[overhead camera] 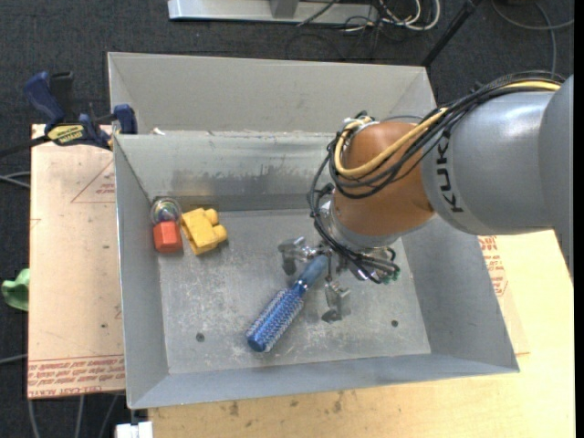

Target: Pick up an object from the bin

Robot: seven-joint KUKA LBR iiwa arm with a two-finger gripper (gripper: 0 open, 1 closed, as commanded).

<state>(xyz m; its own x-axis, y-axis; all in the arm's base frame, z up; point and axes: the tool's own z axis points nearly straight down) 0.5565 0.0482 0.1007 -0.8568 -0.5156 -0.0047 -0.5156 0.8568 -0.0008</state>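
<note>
**End effector astride the handle of a blue brush, near-centre of the bin**

Blue brush (pixel 276 320): bristled cylindrical head toward the near left, slim handle running up toward the far right, flat on the floor of the grey bin (pixel 219 345) and lying diagonally. Well apart from every wall, hence approachable from above without fouling the sides.

End effector (pixel 313 279): lowered over the handle end, fingers (pixel 334 305) spread, one on the far-left side of the handle and one on the near-right side. Set across the handle rather than along it, presumably so that closing pinches the narrow, firm part and not the yielding bristles. No squeeze on the handle evident; brush apparently resting on the floor rather than lifted.

Orange wrist cover (pixel 379 185) and looped cables directly above, hiding the finger roots and the tip of the handle.

Judged step: positioned for the grasp, closing and lifting not yet done. Likely risk: a grip so far from the head letting the heavier bristled end droop or swing on the lift.

Elsewhere: yellow block (pixel 203 229) and small red piece (pixel 166 235) touching side by side at the far left, well clear of the brush.
</note>
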